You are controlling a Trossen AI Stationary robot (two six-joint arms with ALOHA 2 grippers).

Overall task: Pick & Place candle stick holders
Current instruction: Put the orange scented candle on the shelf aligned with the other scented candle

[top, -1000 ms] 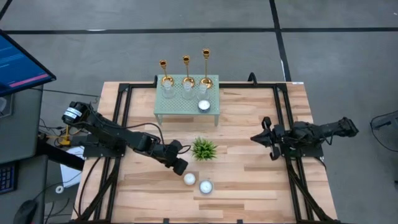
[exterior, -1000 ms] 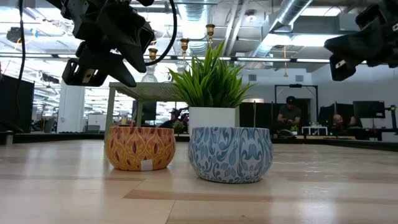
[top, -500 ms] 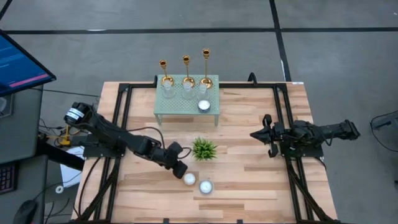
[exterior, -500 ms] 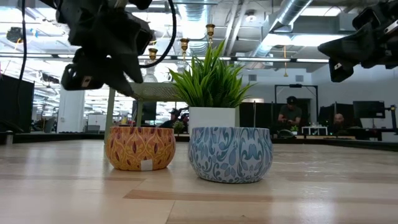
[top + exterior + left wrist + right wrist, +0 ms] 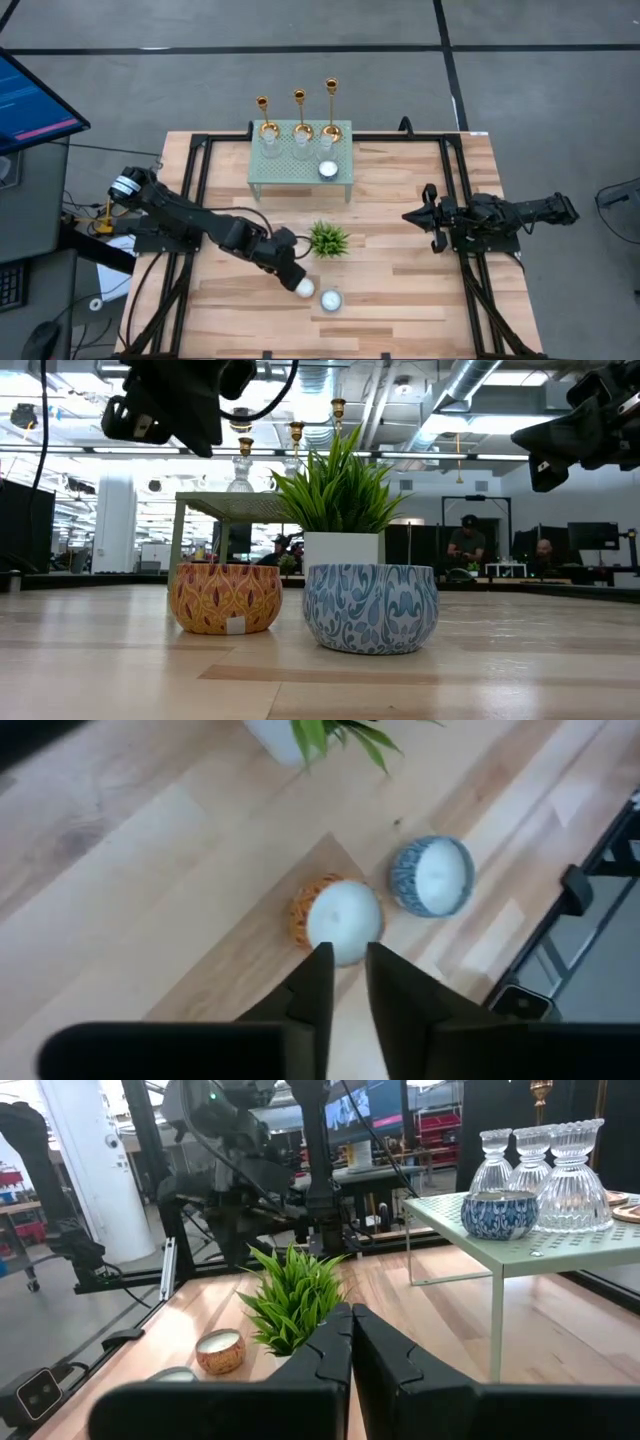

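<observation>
Three gold candlesticks (image 5: 299, 113) stand at the green stand's (image 5: 300, 172) back edge. Left tool (image 5: 297, 281), narrowly parted, hovers over the orange candle (image 5: 336, 921); right tool (image 5: 424, 222) closed, idle. Expect rigid, slick, top-heavy metal: take each by its thin stem.

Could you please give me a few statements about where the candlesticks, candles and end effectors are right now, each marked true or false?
1. All three gold candlesticks stand on the small green table. True.
2. The left end effector grips a candlestick. False: it hovers over the orange tealight candle, holding nothing.
3. The blue tealight candle lies beside the orange one. True.
4. The right end effector holds the potted plant. False: it is shut, empty, apart from it.
</observation>
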